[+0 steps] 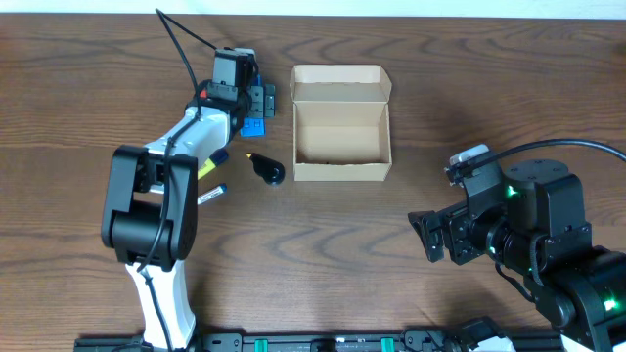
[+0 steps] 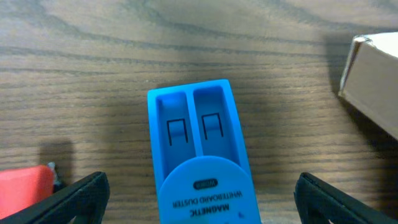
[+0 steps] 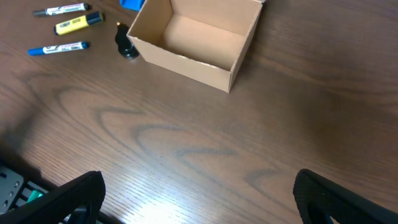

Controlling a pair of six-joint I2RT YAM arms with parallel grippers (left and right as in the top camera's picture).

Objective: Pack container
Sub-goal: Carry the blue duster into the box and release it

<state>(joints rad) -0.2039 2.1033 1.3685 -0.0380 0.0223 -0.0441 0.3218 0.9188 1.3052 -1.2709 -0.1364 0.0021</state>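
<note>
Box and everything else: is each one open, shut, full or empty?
Cardboard box: lid open, empty.
Whiteboard duster: flat on table, not gripped.
Left end effector: open, fingers either side of duster.
Right end effector: open, holding nothing.
Blue marker: lying on table.
Yellow highlighter: lying on table.

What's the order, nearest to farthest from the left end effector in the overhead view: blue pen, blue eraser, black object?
1. The blue eraser, right at the left end effector.
2. The black object, lower in the picture.
3. The blue pen, farthest, lower left.
</note>
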